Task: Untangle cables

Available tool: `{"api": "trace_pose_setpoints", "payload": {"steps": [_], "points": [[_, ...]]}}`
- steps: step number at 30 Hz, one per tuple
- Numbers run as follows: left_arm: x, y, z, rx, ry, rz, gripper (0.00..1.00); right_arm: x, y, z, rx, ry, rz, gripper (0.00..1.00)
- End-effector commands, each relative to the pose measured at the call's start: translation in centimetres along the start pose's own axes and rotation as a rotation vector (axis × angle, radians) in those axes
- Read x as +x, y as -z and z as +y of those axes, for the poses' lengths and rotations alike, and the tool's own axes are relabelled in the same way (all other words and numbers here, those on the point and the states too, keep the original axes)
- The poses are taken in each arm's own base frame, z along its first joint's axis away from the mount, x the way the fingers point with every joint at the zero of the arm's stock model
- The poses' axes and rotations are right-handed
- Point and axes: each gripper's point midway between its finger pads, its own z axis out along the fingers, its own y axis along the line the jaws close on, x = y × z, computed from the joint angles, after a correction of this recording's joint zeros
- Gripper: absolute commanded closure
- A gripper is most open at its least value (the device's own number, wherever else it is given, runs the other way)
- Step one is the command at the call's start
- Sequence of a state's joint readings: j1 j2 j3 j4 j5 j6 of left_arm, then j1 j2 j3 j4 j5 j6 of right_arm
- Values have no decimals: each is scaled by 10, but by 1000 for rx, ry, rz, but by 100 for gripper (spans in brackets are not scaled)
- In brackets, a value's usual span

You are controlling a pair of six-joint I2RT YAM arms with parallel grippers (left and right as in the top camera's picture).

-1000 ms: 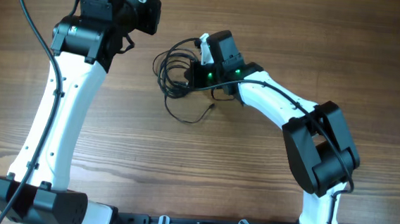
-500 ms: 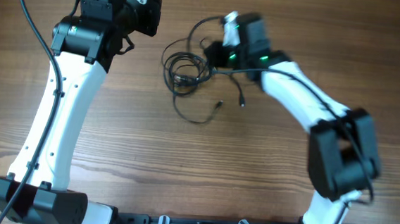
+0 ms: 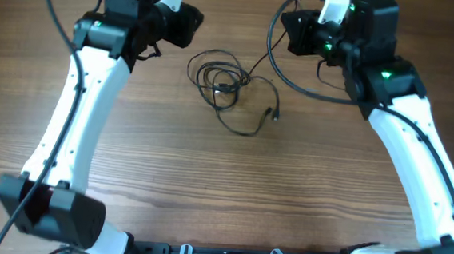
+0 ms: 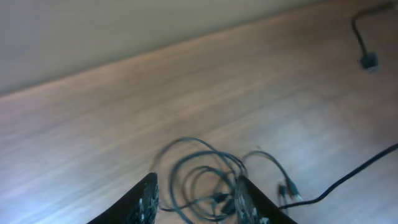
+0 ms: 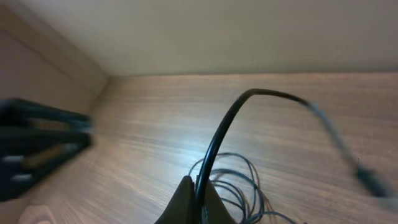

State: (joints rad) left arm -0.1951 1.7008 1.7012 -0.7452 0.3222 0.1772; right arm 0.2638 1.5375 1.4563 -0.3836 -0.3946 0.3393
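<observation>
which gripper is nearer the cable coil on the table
Left. The left gripper hangs just up-left of the cable coil in the overhead view; the right gripper is farther off to its upper right, pinching one strand.

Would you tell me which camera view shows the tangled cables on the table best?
Overhead: the cables show nearly whole, loops and loose ends. Left wrist shows blurred loops at the frame's bottom; right wrist shows one strand pinched by the right gripper above some loops.

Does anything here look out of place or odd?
Only the cables: a tangled coil on the table, with one strand rising into the shut right gripper. Nothing looks damaged or spilled.
</observation>
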Motion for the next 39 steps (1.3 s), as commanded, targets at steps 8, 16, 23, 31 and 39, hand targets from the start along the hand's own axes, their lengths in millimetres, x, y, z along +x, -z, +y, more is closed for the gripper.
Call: {"api": "trace_pose_setpoints", "payload": {"steps": [8, 16, 23, 31, 39], "points": [[12, -21, -39, 214, -46, 46, 57, -67, 66, 25, 84, 109, -210, 96], [21, -35, -56, 250, -106, 79, 55, -90, 91, 7, 231, 92, -263, 96], [35, -55, -53, 259, -88, 128, 54, -77, 107, -49, 420, 14, -207, 96], [38, -59, -60, 272, -100, 137, 54, -39, 97, -75, 487, -36, -48, 73], [37, -59, -58, 258, -101, 137, 55, 13, 64, -96, 489, -139, 168, 50]]}}
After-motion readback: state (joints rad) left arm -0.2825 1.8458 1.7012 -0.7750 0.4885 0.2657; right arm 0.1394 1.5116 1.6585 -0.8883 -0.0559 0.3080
